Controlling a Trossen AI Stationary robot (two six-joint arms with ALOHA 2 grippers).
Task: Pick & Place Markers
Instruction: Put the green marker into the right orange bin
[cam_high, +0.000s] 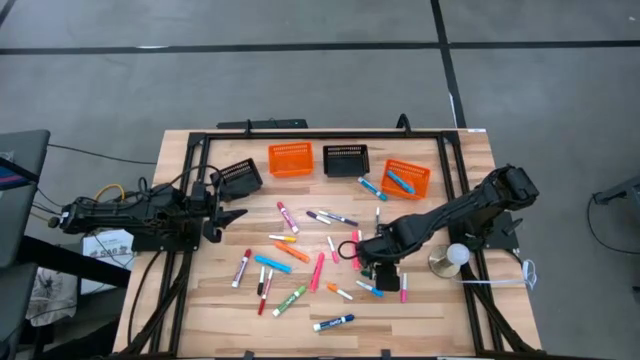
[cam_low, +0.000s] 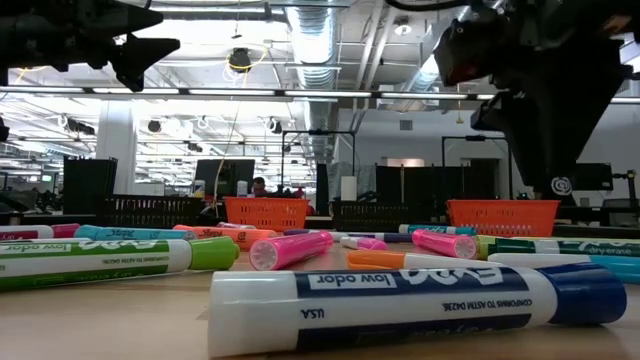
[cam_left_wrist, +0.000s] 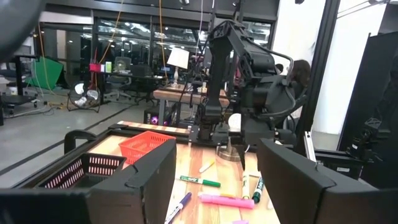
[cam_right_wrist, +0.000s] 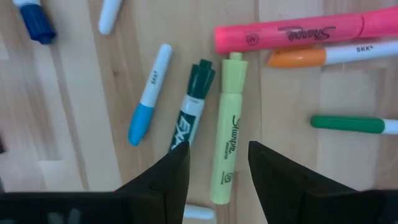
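Many capped markers (cam_high: 300, 262) in mixed colours lie flat and scattered on the wooden table (cam_high: 200, 300). My right gripper (cam_high: 372, 262) points down over the right part of the scatter, open. In the right wrist view its fingers (cam_right_wrist: 217, 167) stand just above and on either side of the lower end of a pale yellow highlighter (cam_right_wrist: 228, 134), which lies beside a dark green marker (cam_right_wrist: 191, 112). I see no touch. My left gripper (cam_high: 232, 214) is open and empty, raised at the table's left, and also shows in its wrist view (cam_left_wrist: 214, 171).
Four mesh baskets stand in a row at the far side: black (cam_high: 240, 178), orange (cam_high: 290, 158), black (cam_high: 345, 160), and orange (cam_high: 407, 180) holding blue markers. A white ball on a round base (cam_high: 455, 256) stands by the right arm. A pink highlighter (cam_right_wrist: 292, 34) lies nearby.
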